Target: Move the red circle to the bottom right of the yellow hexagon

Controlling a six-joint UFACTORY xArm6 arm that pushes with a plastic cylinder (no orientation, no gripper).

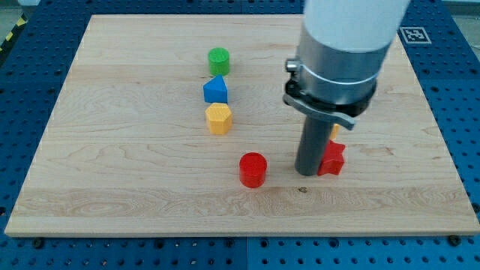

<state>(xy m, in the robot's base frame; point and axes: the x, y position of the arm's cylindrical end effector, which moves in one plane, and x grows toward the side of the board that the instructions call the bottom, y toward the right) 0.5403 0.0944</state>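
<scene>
Nearest the viewer, the front strip of the wooden board [135,202] is bare wood grain; the board sits on a blue perforated table [22,112].

Arm [337,52]: comes down from the top of the view, right of centre. White upper housing, grey collar below it, then the dark rod, which stands straight and vertical. My tip [306,173] rests at board level. It is a plain rod end with nothing to open or close, and it holds nothing.

Tip relative to blocks: the red circle [253,169] lies to the tip's left, near but apart, with bare wood showing between them. A red block [331,158] of irregular shape sits just beside the rod on its right; whether rod and block touch I cannot tell. A sliver of yellow block [334,130] shows just behind the rod, mostly hidden, shape not readable.

Red circle: a short cylinder standing on its flat face, axis vertical, round top up. Being round, it has no long axis along the board and no readable heading. It sits near and to the right of the yellow hexagon [218,118], well apart from it.

Farther back, left of centre, three blocks stand in a near-to-far line: yellow hexagon, then a blue block [215,90], wedge-like, just behind it, then a green cylinder [219,60] farthest.
</scene>
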